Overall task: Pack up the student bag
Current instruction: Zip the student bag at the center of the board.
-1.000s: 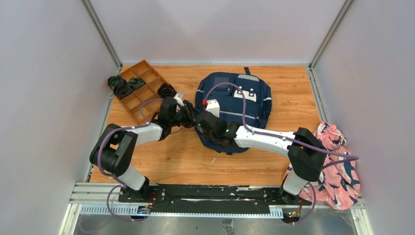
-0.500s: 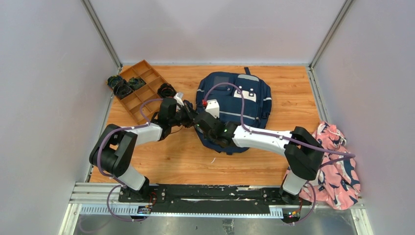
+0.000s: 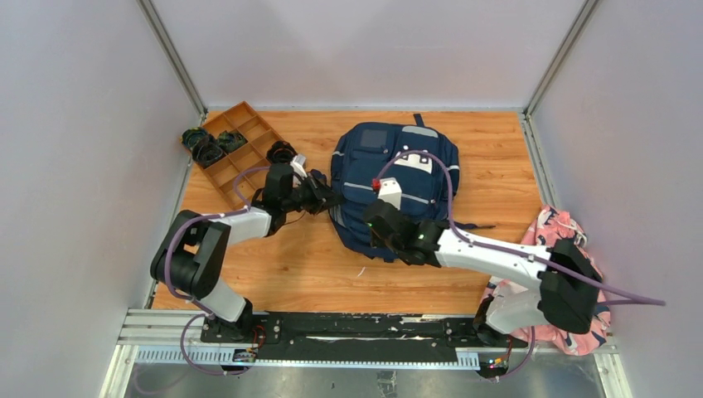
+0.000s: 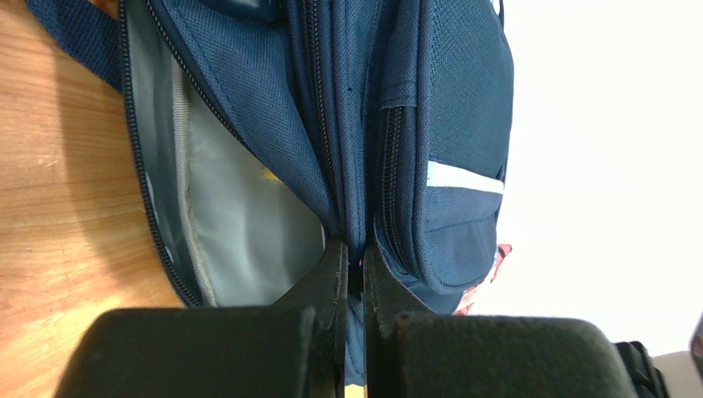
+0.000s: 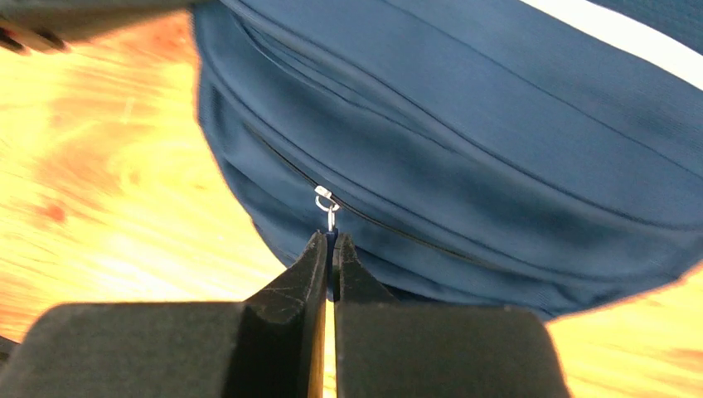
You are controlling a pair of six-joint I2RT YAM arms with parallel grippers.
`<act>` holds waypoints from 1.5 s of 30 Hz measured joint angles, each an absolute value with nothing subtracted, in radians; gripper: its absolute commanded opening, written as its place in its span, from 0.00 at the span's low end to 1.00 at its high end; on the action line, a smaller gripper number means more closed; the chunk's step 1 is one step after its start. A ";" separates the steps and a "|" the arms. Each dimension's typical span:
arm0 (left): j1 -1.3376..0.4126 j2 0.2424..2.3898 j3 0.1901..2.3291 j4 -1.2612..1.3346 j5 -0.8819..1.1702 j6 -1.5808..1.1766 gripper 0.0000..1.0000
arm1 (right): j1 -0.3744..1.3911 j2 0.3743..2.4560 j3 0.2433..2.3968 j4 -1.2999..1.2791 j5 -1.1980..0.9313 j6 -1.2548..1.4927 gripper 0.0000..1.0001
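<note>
The student bag [image 3: 414, 170], navy with light grey stripes, lies flat in the middle of the table. My left gripper [image 3: 333, 199] is at its left edge, shut on a fold of the navy fabric [image 4: 355, 207] beside an unzipped compartment with grey lining [image 4: 224, 207]. My right gripper [image 5: 332, 242] is at the bag's near left edge. It is shut on the dark tab of a zipper pull, whose metal ring [image 5: 326, 201] shows just beyond the fingertips. The zipper line runs on to the right across the bag's side.
An orange compartment tray [image 3: 217, 170] with dark cable bundles stands at the back left, with a black coil [image 3: 282, 152] in its right corner. A pink-and-navy cloth bundle [image 3: 580, 282] lies at the table's right near corner. A small white scrap [image 3: 362, 271] lies near the bag.
Both grippers have gone from partly open to shut. The right arm swung right and drew its gripper toward the near edge of the bag. The left gripper stayed at the bag's left edge.
</note>
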State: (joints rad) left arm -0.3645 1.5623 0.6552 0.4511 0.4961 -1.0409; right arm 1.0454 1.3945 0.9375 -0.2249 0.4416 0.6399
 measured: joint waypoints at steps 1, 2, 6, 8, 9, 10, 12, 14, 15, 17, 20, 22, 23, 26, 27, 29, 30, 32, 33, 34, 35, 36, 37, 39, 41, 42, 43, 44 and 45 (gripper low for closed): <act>-0.356 1.562 0.655 0.451 0.502 -1.040 0.00 | 1.043 1.365 0.912 -0.232 0.441 0.639 0.00; -0.349 1.560 0.655 0.450 0.508 -1.040 0.00 | 1.039 1.333 0.884 -0.245 0.443 0.637 0.00; -0.313 1.533 0.654 0.443 0.528 -1.037 0.00 | 1.018 1.217 0.800 -0.312 0.470 0.634 0.00; -0.298 1.517 0.655 0.433 0.534 -1.028 0.00 | 0.993 1.120 0.743 -0.352 0.498 0.630 0.00; -0.292 1.510 0.656 0.422 0.536 -1.022 0.00 | 0.989 1.105 0.736 -0.361 0.502 0.630 0.00; -0.288 1.506 0.661 0.403 0.538 -1.013 0.00 | 0.974 1.065 0.717 -0.369 0.507 0.627 0.00; -0.283 1.503 0.677 0.363 0.542 -0.998 0.00 | 0.935 0.979 0.675 -0.377 0.508 0.620 0.00; -0.282 1.502 0.710 0.308 0.548 -0.976 0.08 | 0.875 0.905 0.643 -0.375 0.492 0.610 0.00; -0.282 1.502 0.726 0.288 0.551 -0.967 0.18 | 0.840 0.879 0.635 -0.369 0.473 0.604 0.00; -0.282 1.502 0.776 0.225 0.559 -0.930 0.35 | 0.800 0.860 0.634 -0.358 0.442 0.590 0.00; -0.285 1.491 0.870 0.084 0.521 -0.797 0.45 | 0.781 0.868 0.639 -0.368 0.414 0.558 0.00; -0.303 1.455 0.950 -0.051 0.424 -0.679 0.45 | 0.773 0.882 0.641 -0.389 0.389 0.530 0.00; -0.326 1.425 0.982 -0.104 0.380 -0.623 0.47 | 0.772 0.890 0.641 -0.394 0.372 0.515 0.00; -0.466 1.304 1.044 -0.210 0.282 -0.443 0.54 | 0.766 0.899 0.643 -0.393 0.315 0.469 0.00; -0.519 1.274 1.052 -0.227 0.260 -0.391 0.54 | 0.762 0.899 0.644 -0.392 0.293 0.452 0.00; -0.656 1.225 1.062 -0.260 0.205 -0.263 0.53 | 0.747 0.899 0.651 -0.390 0.252 0.430 0.00; -0.719 1.218 1.066 -0.273 0.178 -0.204 0.52 | 0.736 0.898 0.657 -0.392 0.231 0.423 0.00; -0.830 1.229 1.067 -0.288 0.130 -0.104 0.52 | 0.707 0.894 0.669 -0.392 0.188 0.410 0.00; -0.881 1.244 1.064 -0.289 0.112 -0.048 0.52 | 0.690 0.891 0.675 -0.393 0.168 0.402 0.00; -0.916 1.257 1.053 -0.281 0.099 -0.003 0.52 | 0.674 0.886 0.680 -0.393 0.147 0.397 0.00; -0.947 1.267 1.031 -0.262 0.083 0.042 0.53 | 0.658 0.880 0.682 -0.393 0.128 0.391 0.00; -0.979 1.276 0.998 -0.242 0.062 0.090 0.53 | 0.644 0.874 0.685 -0.394 0.107 0.385 0.00; -1.004 1.284 0.970 -0.233 0.045 0.130 0.53 | 0.635 0.871 0.687 -0.395 0.094 0.380 0.00; -1.039 1.305 0.929 -0.207 0.012 0.186 0.54 | 0.621 0.866 0.691 -0.398 0.070 0.372 0.00; -1.055 1.328 0.913 -0.177 -0.012 0.216 0.53 | 0.613 0.865 0.692 -0.399 0.051 0.368 0.00; -1.056 1.341 0.912 -0.157 -0.023 0.229 0.53 | 0.610 0.864 0.692 -0.401 0.043 0.367 0.00; -1.057 1.354 0.912 -0.132 -0.035 0.237 0.52 | 0.607 0.863 0.692 -0.405 0.033 0.366 0.00; -1.057 1.369 0.913 -0.107 -0.044 0.244 0.52 | 0.605 0.862 0.692 -0.407 0.027 0.365 0.00; -1.057 1.383 0.916 -0.089 -0.052 0.252 0.51 | 0.602 0.861 0.692 -0.408 0.024 0.365 0.00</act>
